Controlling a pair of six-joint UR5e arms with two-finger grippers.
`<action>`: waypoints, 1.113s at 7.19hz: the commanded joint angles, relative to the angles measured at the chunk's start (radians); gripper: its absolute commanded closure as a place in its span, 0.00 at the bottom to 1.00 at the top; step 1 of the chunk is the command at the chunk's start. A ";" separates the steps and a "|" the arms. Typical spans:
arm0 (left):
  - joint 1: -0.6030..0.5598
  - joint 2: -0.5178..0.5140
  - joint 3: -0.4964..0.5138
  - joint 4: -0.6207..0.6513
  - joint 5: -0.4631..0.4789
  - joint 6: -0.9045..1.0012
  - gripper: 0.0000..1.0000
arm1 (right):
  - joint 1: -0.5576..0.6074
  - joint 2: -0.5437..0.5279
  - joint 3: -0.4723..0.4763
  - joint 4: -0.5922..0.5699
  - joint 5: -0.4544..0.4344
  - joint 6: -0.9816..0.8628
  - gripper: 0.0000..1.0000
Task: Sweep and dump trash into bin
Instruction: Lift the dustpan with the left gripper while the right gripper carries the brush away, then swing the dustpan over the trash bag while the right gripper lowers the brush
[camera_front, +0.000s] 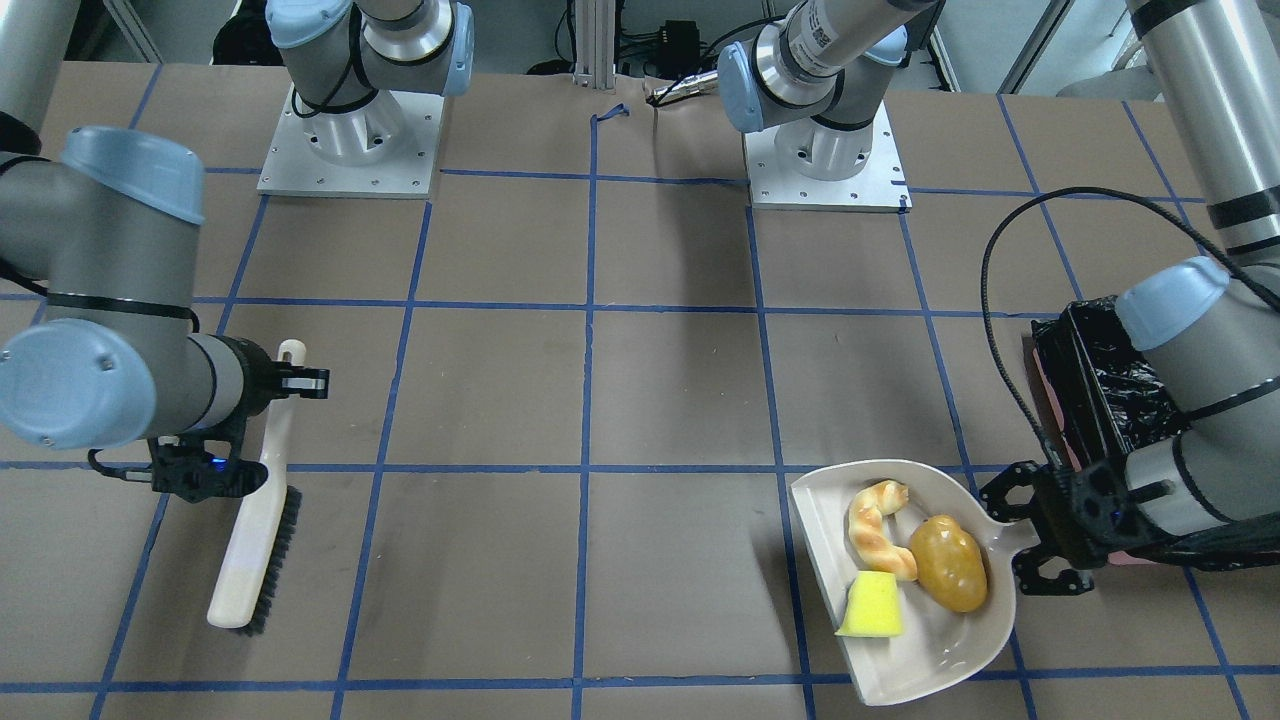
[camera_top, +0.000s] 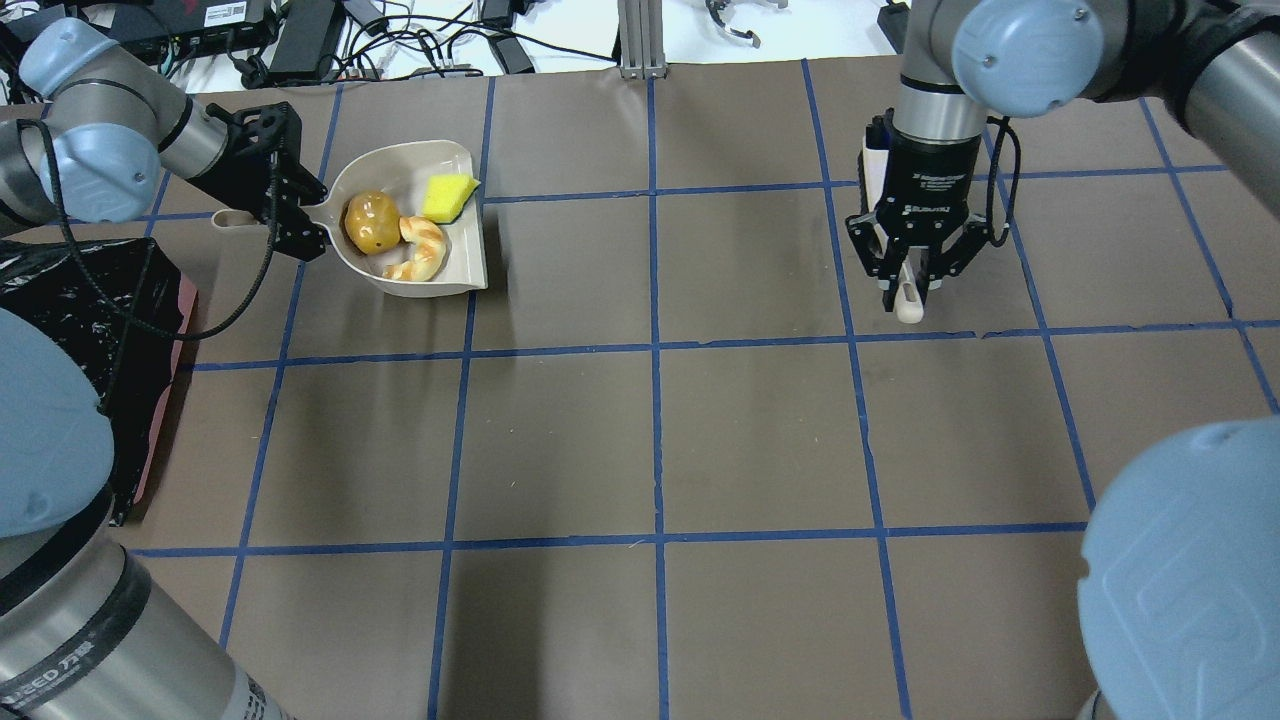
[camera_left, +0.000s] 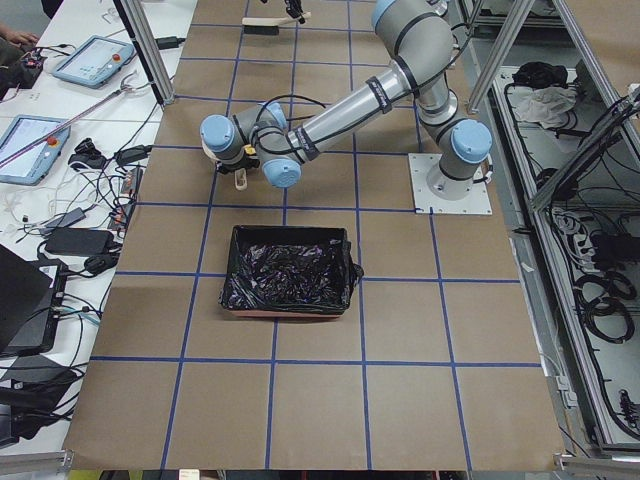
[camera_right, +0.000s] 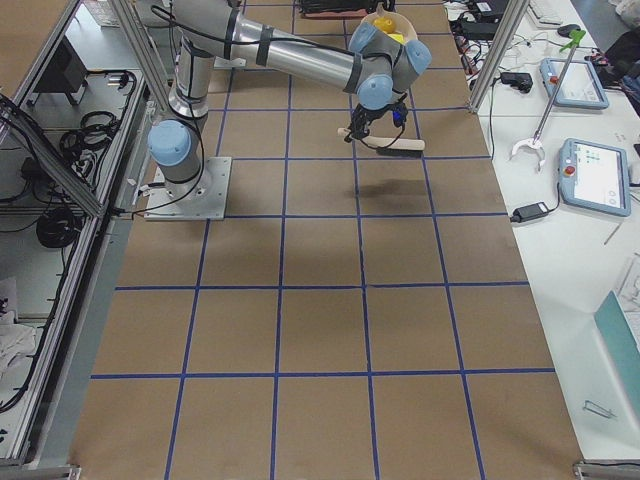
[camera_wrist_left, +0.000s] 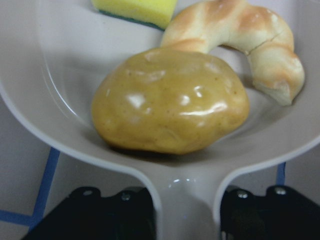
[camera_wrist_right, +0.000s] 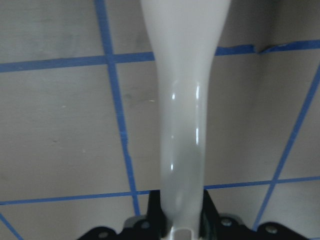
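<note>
The croissant (camera_front: 880, 530), the potato-like lump (camera_front: 950, 565) and the yellow-green sponge (camera_front: 870, 605) all lie in the beige dustpan (camera_front: 940, 650). My left gripper (camera_front: 1015, 540) is shut on the dustpan's handle; the left wrist view shows the lump (camera_wrist_left: 170, 100) just ahead of the pads. The black-lined pink bin (camera_front: 1090, 390) stands right behind the left arm, and also shows in the overhead view (camera_top: 80, 300). My right gripper (camera_top: 908, 290) is shut on the handle of the beige hand brush (camera_front: 255, 540), far from the dustpan.
The brush (camera_right: 395, 148) hangs a little above the table, with its shadow below it. The brown table has a blue tape grid. The two arm bases (camera_front: 350, 140) stand at the robot's side.
</note>
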 joint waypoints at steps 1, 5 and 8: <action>0.091 0.044 0.087 -0.169 0.000 0.014 1.00 | -0.128 -0.006 0.059 -0.039 -0.115 -0.131 1.00; 0.306 0.118 0.109 -0.266 0.013 0.150 1.00 | -0.160 0.008 0.095 -0.165 -0.137 -0.208 1.00; 0.435 0.149 0.113 -0.299 0.068 0.287 1.00 | -0.196 0.050 0.103 -0.243 -0.142 -0.213 1.00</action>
